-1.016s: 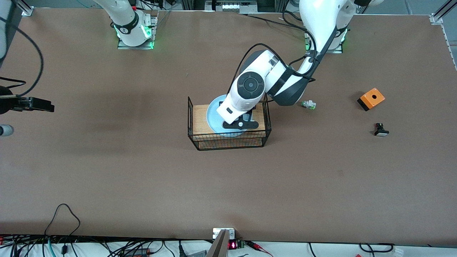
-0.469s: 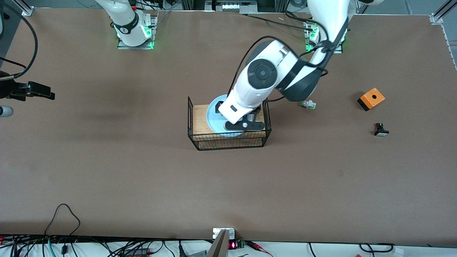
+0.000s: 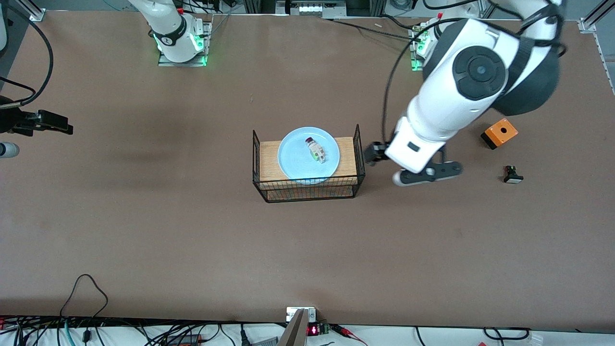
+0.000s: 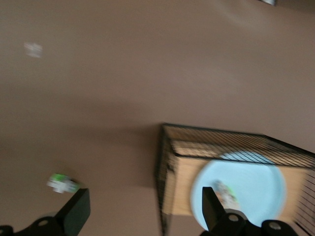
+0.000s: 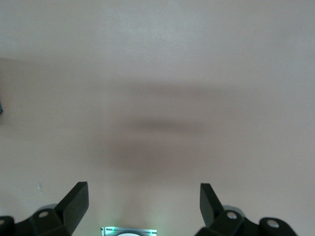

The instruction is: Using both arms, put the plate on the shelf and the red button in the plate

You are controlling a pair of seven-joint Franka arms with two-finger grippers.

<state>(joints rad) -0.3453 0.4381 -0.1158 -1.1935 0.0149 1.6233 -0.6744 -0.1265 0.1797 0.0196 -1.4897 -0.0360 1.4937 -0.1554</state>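
The red button [image 3: 315,149] is lying on the plate [image 3: 295,161] in the wire rack [image 3: 307,190] mid-table. The left gripper [image 4: 142,216], spread and empty, is hanging beside the rack; the right gripper [image 5: 142,204], spread, is waiting at its table edge.

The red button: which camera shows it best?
The front view: the red button lies in plain sight on the plate in the wire rack. The left wrist view shows it only as a blur on the plate; the right wrist view shows only bare table.

the round, glossy pale-blue plate [image 3: 298,161] rested flat in the wire rack; the tiny white red-capped button [image 3: 315,149] lay on it.
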